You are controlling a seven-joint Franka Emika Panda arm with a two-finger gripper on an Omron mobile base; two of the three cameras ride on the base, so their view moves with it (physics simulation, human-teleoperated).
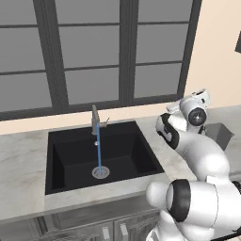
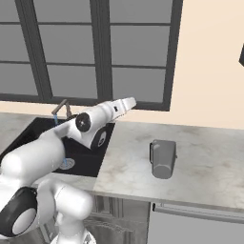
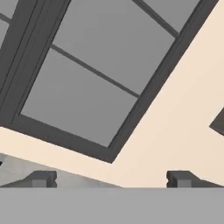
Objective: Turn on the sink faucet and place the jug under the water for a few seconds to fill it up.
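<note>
A: Running from the sink faucet [image 1: 96,120], the water [image 1: 99,153] falls as a thin blue line straight to the round drain of the sink [image 1: 70,160]; the left base view gives that plainly.

B: In the right base view the arm covers much of the basin. I catch the tap, a bit of the water, the drain and the dark right side of the sink [image 2: 28,131]. But the jug [image 2: 163,158] is clear here, standing upright on the marble counter [image 2: 209,167], well to the right of the basin and apart from the arm.

A: From the left side the jug [image 1: 219,134] is a grey shape half hidden behind the arm's upper joint. And the gripper?

B: The gripper [image 2: 131,102] hangs above the counter's back edge, between the sink and the jug, aimed toward the wall below the window [image 2: 95,47]. It touches nothing.

A: The hand view agrees: the two fingertips [image 3: 41,178] stand spread wide with nothing between them, facing the tilted window frame [image 3: 135,113] and the cream wall [image 3: 183,122].

B: A strip of counter shows just behind those tips.
</note>
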